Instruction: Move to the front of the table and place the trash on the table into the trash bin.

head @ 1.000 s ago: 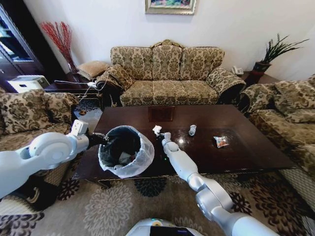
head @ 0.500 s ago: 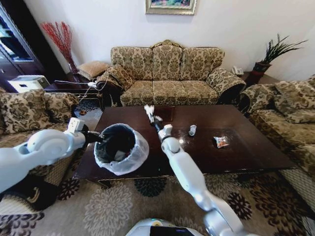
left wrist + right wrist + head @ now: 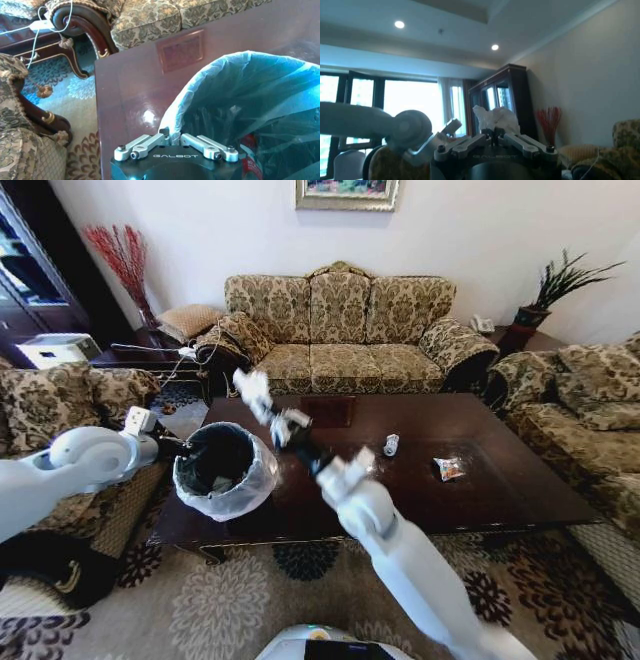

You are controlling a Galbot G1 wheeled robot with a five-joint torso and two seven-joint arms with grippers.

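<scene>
Pinching crumpled white paper (image 3: 496,117) — right gripper (image 3: 262,404); left gripper (image 3: 173,140) clamps trash bin (image 3: 224,470) crinkly bag rim.

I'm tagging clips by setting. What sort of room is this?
Most likely a home living room: patterned sofas surround a dark wooden coffee table, a framed picture hangs on the wall, and a potted plant stands in the corner.

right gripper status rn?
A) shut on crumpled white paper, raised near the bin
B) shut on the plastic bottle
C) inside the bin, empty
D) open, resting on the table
A: the right gripper has its jaws pinched on a crumpled white paper, and the head view shows it lifted above the table, just beside the trash bin.
</scene>
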